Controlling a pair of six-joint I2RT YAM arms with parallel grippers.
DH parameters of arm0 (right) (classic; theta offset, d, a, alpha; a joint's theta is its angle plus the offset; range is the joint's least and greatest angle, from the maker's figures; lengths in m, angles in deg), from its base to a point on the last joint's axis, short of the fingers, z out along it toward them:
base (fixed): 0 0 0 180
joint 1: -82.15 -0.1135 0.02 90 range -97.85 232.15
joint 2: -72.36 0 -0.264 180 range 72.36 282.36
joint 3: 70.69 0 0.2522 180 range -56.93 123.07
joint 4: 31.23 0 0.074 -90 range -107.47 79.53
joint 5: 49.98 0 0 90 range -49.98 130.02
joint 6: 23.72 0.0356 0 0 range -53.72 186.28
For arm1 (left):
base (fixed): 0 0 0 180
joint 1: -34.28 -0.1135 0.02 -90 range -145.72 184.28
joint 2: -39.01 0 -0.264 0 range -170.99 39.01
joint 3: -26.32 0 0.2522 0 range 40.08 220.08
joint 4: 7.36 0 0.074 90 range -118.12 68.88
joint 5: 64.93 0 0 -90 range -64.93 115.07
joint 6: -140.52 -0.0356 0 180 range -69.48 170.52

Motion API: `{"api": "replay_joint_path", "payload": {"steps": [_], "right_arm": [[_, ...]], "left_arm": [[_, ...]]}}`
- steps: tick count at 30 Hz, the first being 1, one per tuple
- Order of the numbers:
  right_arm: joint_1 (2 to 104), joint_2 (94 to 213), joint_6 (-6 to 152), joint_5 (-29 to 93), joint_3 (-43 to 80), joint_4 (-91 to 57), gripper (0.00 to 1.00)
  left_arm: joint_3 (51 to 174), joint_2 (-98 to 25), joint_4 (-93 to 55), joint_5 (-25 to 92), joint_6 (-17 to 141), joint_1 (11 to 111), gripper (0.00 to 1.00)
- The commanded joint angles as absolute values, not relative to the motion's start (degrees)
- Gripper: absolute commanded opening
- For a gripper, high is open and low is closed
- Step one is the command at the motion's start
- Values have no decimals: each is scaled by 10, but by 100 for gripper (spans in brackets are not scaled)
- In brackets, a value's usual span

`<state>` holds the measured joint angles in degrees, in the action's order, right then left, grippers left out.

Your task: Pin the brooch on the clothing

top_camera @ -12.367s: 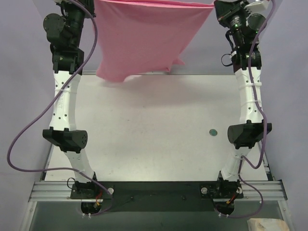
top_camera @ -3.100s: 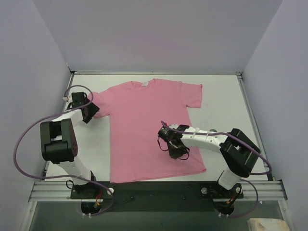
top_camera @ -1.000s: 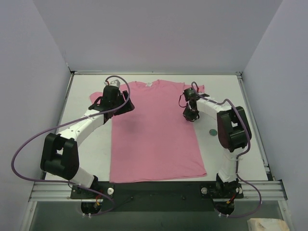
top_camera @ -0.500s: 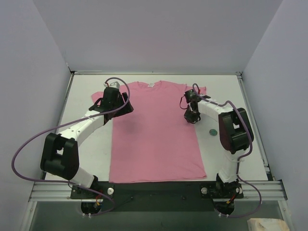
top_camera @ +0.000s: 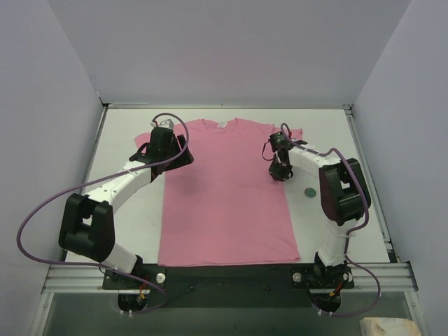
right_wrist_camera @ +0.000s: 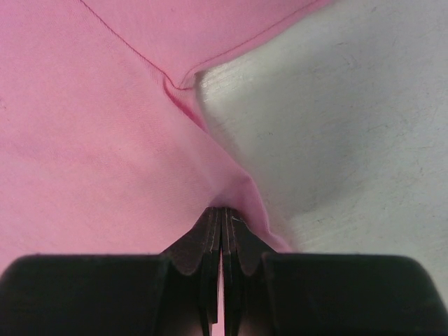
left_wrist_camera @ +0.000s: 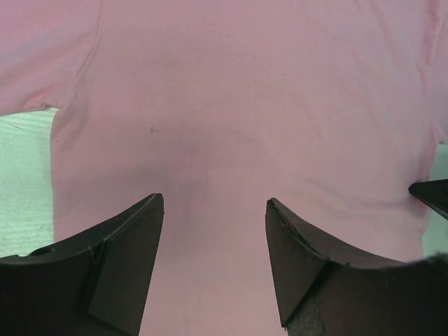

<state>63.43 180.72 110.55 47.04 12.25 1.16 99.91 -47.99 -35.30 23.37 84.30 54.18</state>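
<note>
The clothing (top_camera: pixel 224 196), a pink T-shirt, lies flat on the table with its neckline at the far side. The brooch (top_camera: pixel 306 190), a small dark disc, rests on the bare table just right of the shirt's side edge. My right gripper (top_camera: pixel 280 173) sits at that edge below the right sleeve. In the right wrist view my right gripper (right_wrist_camera: pixel 222 210) is shut on a raised fold of the clothing (right_wrist_camera: pixel 105 140) near the armpit seam. My left gripper (top_camera: pixel 186 157) hovers over the shirt's left chest; my left gripper (left_wrist_camera: pixel 213 206) is open with only the clothing (left_wrist_camera: pixel 231 105) between its fingers.
The white table (top_camera: pixel 336 140) is enclosed by pale walls at the back and both sides. Purple cables loop off both arms. The right arm's elbow (top_camera: pixel 341 192) stands just right of the brooch. A dark tip of the right gripper (left_wrist_camera: pixel 430 192) shows in the left wrist view.
My right gripper has come down from holding the shirt up in the air and now pinches its side, with the shirt laid flat on the table. The left arm has also come down.
</note>
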Motion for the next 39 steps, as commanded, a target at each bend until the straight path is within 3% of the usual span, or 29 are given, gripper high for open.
{"api": "replay_joint_path", "payload": {"steps": [1,11,21,24,27,30,33,39], "right_arm": [[640,1803,1095,479,105,85,0],[642,1705,1065,484,159,90,0],[646,1556,1032,442,110,58,5],[648,1501,1021,424,63,29,19],[652,1448,1014,418,21,20,53],[660,1400,1010,421,-6,20,71],[662,1358,1009,418,-41,18,85],[674,1330,1004,405,-76,22,93]], "left_arm": [[1005,-456,-349,225,837,542,69],[1022,-455,-341,241,825,548,70],[1051,-481,-289,290,810,598,70],[1065,-496,-279,289,796,620,70],[1081,-515,-272,289,793,649,71],[1093,-534,-257,295,792,672,71],[1106,-554,-245,296,796,697,71],[1139,-604,-224,319,816,744,71]]}}
